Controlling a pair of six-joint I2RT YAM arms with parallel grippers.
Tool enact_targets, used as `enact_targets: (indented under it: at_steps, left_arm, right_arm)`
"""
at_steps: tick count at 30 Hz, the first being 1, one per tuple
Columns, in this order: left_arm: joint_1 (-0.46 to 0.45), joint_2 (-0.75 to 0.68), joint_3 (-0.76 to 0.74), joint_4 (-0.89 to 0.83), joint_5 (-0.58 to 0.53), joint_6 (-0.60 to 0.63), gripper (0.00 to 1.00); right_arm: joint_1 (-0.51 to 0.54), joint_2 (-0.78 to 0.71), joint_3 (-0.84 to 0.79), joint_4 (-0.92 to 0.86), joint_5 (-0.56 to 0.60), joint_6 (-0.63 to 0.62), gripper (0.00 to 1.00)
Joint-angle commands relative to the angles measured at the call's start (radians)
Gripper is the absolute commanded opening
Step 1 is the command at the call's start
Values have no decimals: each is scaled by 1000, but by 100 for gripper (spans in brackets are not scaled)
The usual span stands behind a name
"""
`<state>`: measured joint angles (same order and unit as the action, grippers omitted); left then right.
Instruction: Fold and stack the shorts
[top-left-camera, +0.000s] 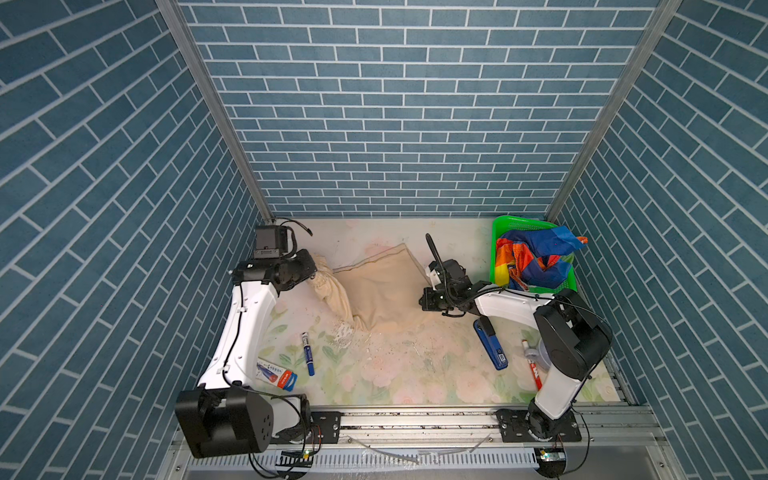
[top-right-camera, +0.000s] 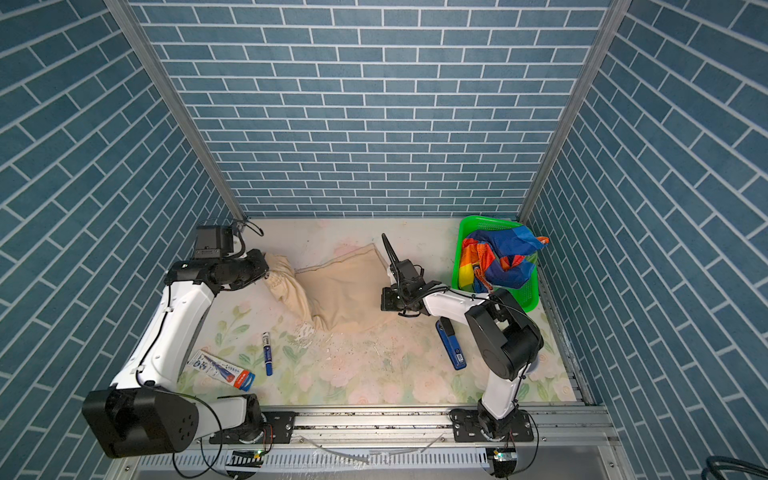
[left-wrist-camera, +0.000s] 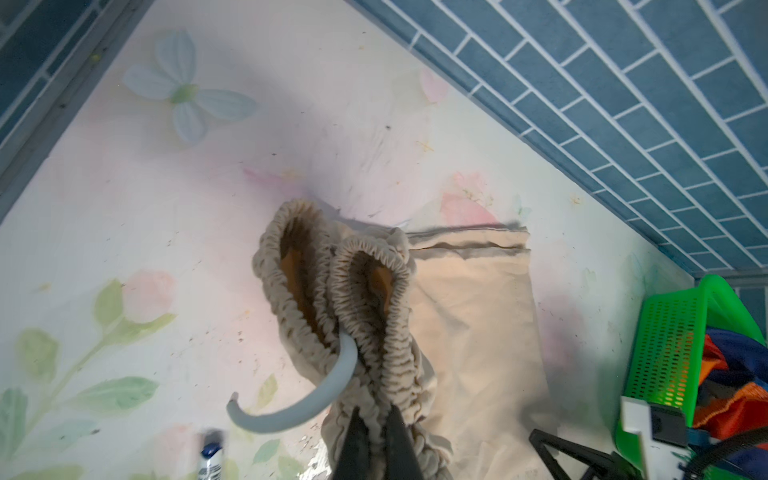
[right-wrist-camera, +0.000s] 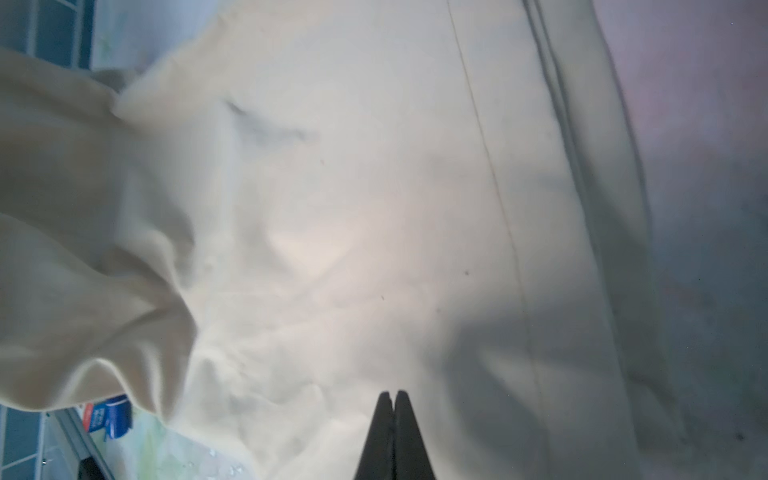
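Shorts (top-left-camera: 382, 291), beige and creased, elastic waistband (left-wrist-camera: 395, 365) tight between left jaws; right jaws together, over flat leg cloth.

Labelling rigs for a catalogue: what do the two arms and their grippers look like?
The left arm and right arm have white links, boxy black joints and thin black cables. The left gripper and right gripper have slim black tapering fingers.

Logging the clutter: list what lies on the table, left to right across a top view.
Red-and-white packet → blue marker → beige shorts → blue stapler → red pen. Green basket left out: it overlaps.
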<state>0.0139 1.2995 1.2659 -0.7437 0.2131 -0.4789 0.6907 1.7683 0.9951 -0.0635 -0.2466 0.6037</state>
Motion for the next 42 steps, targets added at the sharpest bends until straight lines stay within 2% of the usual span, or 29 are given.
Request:
enact_targets:
  at_steps: [1, 7, 15, 22, 29, 38, 39, 40, 41, 42]
  left_arm:
    - [-75, 49, 75, -3, -44, 6, 0]
    - [-179, 130, 156, 2, -86, -7, 0]
    - [-333, 258, 226, 58, -92, -61, 0]
    - [-453, 403, 337, 91, -105, -89, 0]
    - [-516, 577, 409, 132, -98, -113, 0]
    - [-575, 836, 523, 191, -28, -135, 2]
    - [-585, 859, 544, 183, -28, -135, 2]
    - [-594, 882, 568, 173, -27, -132, 7]
    - [-600, 901, 586, 164, -23, -129, 18]
    - [-606, 919, 606, 155, -16, -126, 20]
  right_arm:
    - [-4, -37, -52, -59, 51, -29, 0]
    - [-9, -60, -98, -52, 98, -27, 0]
    - [-10, 39, -129, 12, 52, 26, 0]
    - [-9, 27, -149, 7, 66, 27, 0]
    - [-10, 19, -179, 27, 70, 44, 0]
    - [-9, 16, -196, 40, 70, 49, 0]
    - [-9, 16, -197, 40, 73, 48, 0]
    - [-9, 14, -199, 41, 74, 49, 0]
    - [-10, 13, -200, 42, 74, 49, 0]
    - [-9, 11, -202, 43, 75, 50, 0]
